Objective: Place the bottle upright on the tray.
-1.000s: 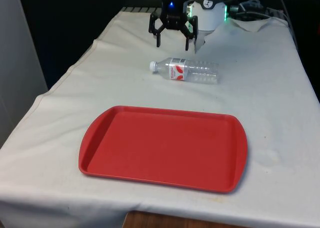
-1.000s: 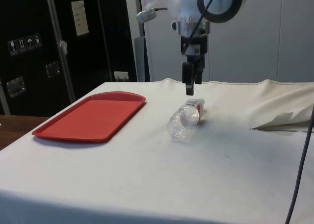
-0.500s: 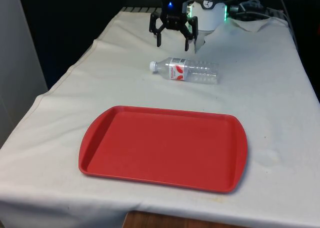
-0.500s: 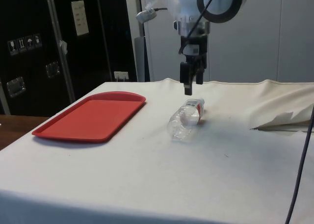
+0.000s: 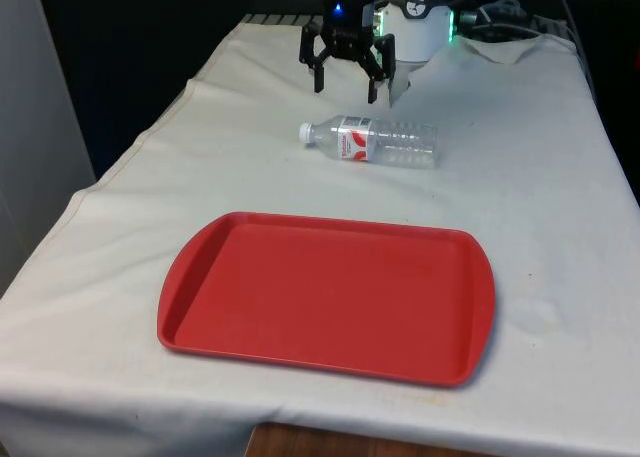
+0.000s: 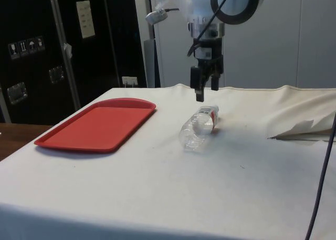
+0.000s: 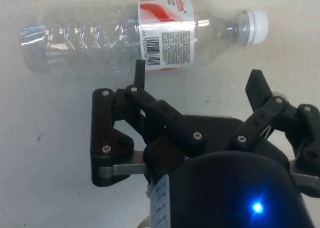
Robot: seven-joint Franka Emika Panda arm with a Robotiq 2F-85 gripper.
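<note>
A clear plastic bottle (image 5: 372,141) with a white cap and a red-and-white label lies on its side on the white cloth, cap towards the front view's left. It also shows lying in the side view (image 6: 198,127) and under the fingers in the wrist view (image 7: 135,38). My black gripper (image 5: 346,85) hangs open above the cloth just behind the bottle, holding nothing; it also appears in the side view (image 6: 201,95) and in the wrist view (image 7: 199,78). The red tray (image 5: 330,295) lies empty near the table's front, seen too in the side view (image 6: 97,123).
A crumpled fold of cloth (image 5: 510,47) lies at the far end towards the front view's right, also seen in the side view (image 6: 307,128). A black cable (image 6: 321,182) hangs down at the side view's right edge.
The gripper has stayed at the same height, still open. The bottle and the tray have not moved.
</note>
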